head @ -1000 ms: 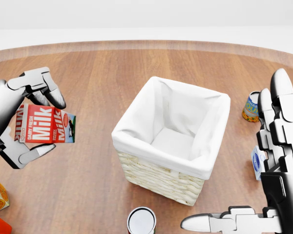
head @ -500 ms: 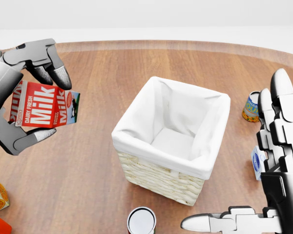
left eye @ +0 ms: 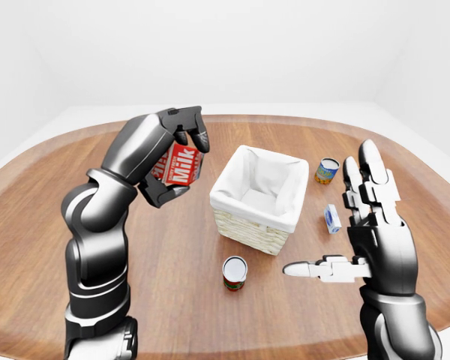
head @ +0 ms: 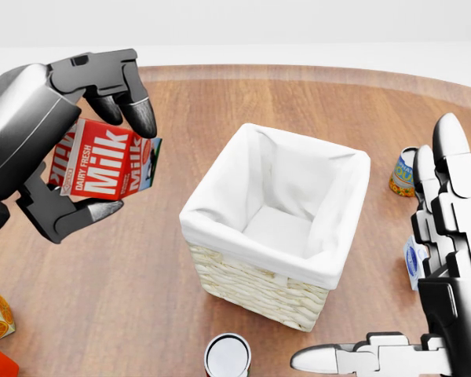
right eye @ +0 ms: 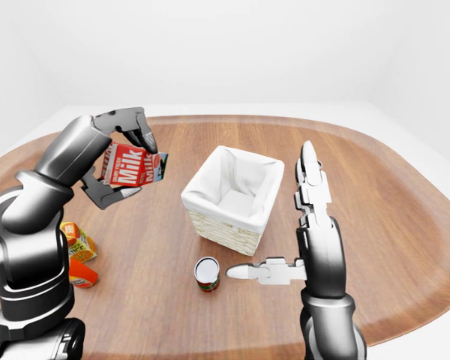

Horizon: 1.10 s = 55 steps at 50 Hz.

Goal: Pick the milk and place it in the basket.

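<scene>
Milk carton (head: pixel 106 168) is airborne left of the lined wicker basket (head: pixel 276 224), clamped in the left hand (head: pixel 71 149): fingers over its top, thumb beneath. Judged step: carry phase; next, travel right over the near-left rim, then release. Right hand (head: pixel 447 259) spread flat, empty, right of basket. Tin can (head: pixel 228 356) near basket; path looks clear.

The left hand (head: pixel 78 149) has lifted the milk (head: pixel 106 169) higher and carried it to the right, closer to the basket (head: pixel 220 212). The carton is tilted more now. It is not over the basket yet.
</scene>
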Tool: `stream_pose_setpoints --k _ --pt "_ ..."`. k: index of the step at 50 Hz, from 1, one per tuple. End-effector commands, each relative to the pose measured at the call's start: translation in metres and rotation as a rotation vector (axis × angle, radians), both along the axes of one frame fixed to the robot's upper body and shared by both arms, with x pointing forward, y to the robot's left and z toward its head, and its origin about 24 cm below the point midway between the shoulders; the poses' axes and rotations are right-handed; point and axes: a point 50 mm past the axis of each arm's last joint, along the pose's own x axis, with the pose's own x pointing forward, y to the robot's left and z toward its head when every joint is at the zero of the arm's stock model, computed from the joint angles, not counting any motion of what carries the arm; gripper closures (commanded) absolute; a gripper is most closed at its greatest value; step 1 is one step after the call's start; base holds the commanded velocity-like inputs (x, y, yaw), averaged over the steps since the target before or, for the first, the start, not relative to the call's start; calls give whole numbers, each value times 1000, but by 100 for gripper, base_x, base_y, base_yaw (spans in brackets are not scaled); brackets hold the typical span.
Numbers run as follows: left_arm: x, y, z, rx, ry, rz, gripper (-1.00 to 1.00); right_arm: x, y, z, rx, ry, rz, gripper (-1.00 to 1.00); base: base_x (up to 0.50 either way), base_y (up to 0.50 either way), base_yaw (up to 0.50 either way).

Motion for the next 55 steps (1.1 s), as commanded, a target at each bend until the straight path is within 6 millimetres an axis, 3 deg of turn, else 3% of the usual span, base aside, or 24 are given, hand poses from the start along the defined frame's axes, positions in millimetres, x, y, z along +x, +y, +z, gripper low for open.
stream_pose_setpoints --k 1,12,28,55 --pt "-4 -15 8 -36 -53 -60 100 0 0 0 1 2 0 -100 0 0 0" --pt "-8 -27 16 -14 -82 -90 100 0 0 0 1 0 2 -100 0 0 0" --pt "-6 -46 7 -11 -46 -126 100 -1 0 2 0 -10 4 -100 0 0 0" --pt "-24 -86 15 -14 -96 -248 100 0 -1 0 3 1 0 -100 0 0 0"
